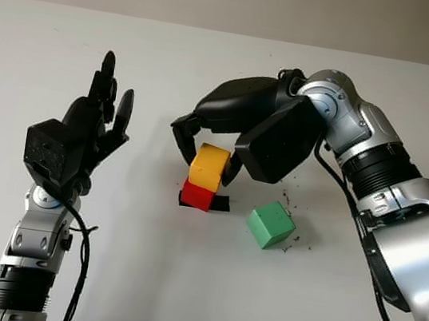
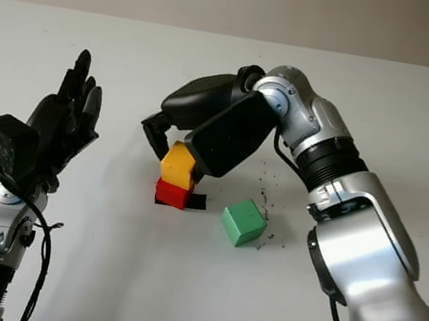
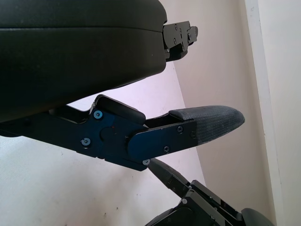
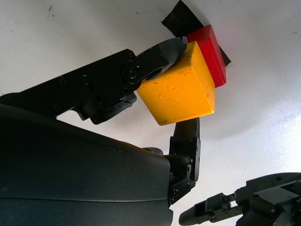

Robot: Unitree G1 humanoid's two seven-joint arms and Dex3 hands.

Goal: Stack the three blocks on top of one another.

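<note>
The left hand (image 1: 90,130) is standing raised above the white table (image 1: 70,42) on the near left, palm turned inward, open and holding nothing, well apart from all three blocks.

Off to its right, just beside the right hand and on the near side of it, the green block (image 1: 271,225) is lying alone on the table, turned a little, with dark specks scattered around it. It looks like a plain matte cube with crisp edges, probably light and rigid. A pinch across two opposite side faces should carry it, leaving its underside free to seat on the stack.

Further in, the right hand (image 1: 213,159) is pinching the yellow block (image 4: 181,92), one finger pressing a side face and another finger (image 4: 187,136) pressing the opposite face. The block is sitting tilted, with a lower edge at or just over the red block (image 4: 209,54); whether it is resting there I cannot tell. Its yellow paint is scuffed and its faces look smooth, so it may be somewhat slippery against the finger pads. It seems stiff and light, unlikely to be harmed by a firm squeeze.

Directly under the right hand, the red block is sitting on a strip of black tape (image 1: 220,203), glossy and square-edged, offering a flat top.
</note>
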